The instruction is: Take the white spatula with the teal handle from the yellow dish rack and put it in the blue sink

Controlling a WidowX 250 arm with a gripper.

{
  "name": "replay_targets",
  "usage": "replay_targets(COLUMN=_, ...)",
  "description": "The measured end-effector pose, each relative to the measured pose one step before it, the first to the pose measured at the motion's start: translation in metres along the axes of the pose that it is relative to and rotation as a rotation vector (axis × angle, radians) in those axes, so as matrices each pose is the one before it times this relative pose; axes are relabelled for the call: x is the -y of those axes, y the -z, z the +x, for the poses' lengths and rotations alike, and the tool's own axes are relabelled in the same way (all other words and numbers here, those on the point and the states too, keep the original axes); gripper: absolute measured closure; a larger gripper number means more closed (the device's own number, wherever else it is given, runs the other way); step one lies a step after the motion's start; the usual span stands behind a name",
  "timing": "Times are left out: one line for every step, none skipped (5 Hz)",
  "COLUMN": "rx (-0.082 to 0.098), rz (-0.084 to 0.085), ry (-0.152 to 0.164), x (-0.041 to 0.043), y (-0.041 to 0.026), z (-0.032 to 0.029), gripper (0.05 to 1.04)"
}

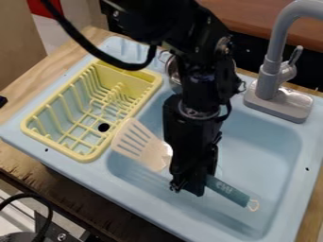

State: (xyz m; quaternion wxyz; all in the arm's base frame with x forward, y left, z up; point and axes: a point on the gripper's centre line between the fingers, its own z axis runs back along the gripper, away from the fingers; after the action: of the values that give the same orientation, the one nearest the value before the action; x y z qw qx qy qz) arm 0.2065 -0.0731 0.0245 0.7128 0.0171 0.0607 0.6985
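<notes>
The black gripper hangs over the left-middle of the light blue sink, pointing down. It is shut on the handle of a spatula, which passes behind the fingers at a slant. The spatula's beige slotted head sticks out to the left, overlapping the sink's rim beside the yellow rack. Its teal handle end, with a small loop, sticks out to the lower right above the basin. The gripper hides the middle of the spatula.
A yellow dish rack stands left of the basin. The grey faucet rises at the upper right. Partly behind the arm is a metal object at the basin's back edge. Wooden counter borders the sink unit.
</notes>
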Motion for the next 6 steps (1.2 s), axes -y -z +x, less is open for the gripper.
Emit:
replay_targets(rx=-0.0015, rz=0.0304, ry=-0.0288, x=-0.00046, y=0.01127, z=-0.00682, gripper=0.851)
replay_targets(rx=0.0042, rz=-0.0004, ry=0.0134, x=-0.00135, y=0.01055, z=-0.00466, gripper=0.851)
replay_targets(rx=0.0223, rz=0.0327, ry=0.0174, x=-0.00411, y=0.00889, z=-0.00162, gripper=0.851)
replay_targets(rx=-0.0092, rz=0.0224, ry=0.0019, x=-0.00224, y=0.00382, z=-0.00152, gripper=0.851)
replay_targets(rx=-0.0081, rz=0.0097, ry=0.0123, x=0.00314, y=0.0014, z=0.0009, gripper=0.799)
replay_targets(rx=0.0059, rz=-0.0252, ry=0.0407, x=0.00298, y=-0.00027, z=-0.00081, gripper=0.529)
